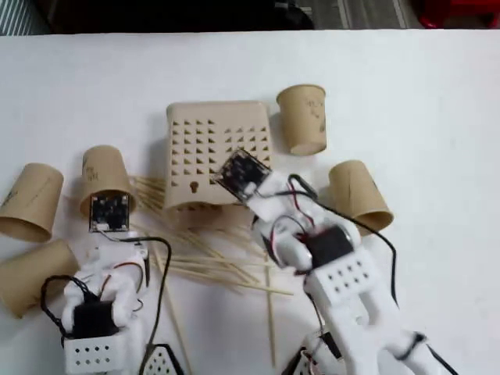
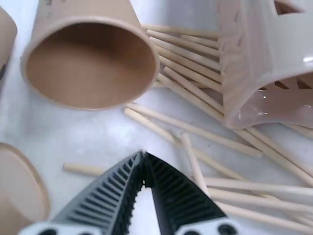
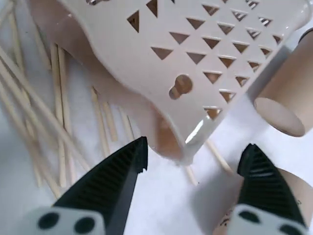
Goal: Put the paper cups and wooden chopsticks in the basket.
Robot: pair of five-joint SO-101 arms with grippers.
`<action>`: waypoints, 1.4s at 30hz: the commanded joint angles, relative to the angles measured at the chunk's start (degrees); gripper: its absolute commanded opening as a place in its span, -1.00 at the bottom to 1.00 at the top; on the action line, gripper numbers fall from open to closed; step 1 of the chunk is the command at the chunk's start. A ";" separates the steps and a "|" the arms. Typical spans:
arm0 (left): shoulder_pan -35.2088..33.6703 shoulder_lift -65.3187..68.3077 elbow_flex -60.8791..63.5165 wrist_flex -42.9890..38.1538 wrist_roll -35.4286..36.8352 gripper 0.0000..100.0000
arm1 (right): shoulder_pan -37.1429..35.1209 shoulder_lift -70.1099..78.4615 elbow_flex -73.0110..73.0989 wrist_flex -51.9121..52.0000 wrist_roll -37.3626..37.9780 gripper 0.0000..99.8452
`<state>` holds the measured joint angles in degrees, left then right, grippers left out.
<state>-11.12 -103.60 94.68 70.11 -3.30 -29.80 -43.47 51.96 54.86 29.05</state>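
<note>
Straddling the near rim of the basket (image 1: 217, 144), the right gripper (image 3: 195, 147) hung wide open and empty, its black ribbed jaws on either side of the glossy beige plastic. The basket lay with a face of triangular cut-outs turned up; which way its opening faced could not be told.

On the basket's left side, the left gripper (image 2: 144, 157) was pinched fully together and held nothing. Its tips were aimed at the nearest paper cup (image 2: 90, 63), which lay on its side just ahead, round mouth toward the gripper and long axis running away from it. The left arm looked the nearer to that cup, and its jaws would have to part before any grasp of the thin brown rim.

The wooden chopsticks (image 2: 195, 93), slim pale sticks, fanned across the white table (image 1: 437, 78) from the basket's near edge. They lay between basket and cup, most of them slantwise across the left gripper's line.

Two more cups (image 1: 31, 201) lay beyond the nearest one, farther from the basket. Two others (image 1: 359, 195) lay on the basket's right side, nearer the right arm.
</note>
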 commanded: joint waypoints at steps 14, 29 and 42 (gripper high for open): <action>-0.66 0.04 -2.64 -0.18 -0.62 -0.95 | 4.44 19.30 -3.87 -22.81 0.53 -0.82; -0.66 0.04 -2.64 0.00 -0.62 -0.95 | 7.96 13.58 -27.25 -3.38 -1.49 -0.96; -0.66 0.04 -2.64 0.00 -0.62 -0.95 | 8.31 31.96 -55.65 15.08 -19.69 -0.96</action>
<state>-11.12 -103.60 94.68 70.11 -3.30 -22.24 -14.81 5.27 66.46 12.44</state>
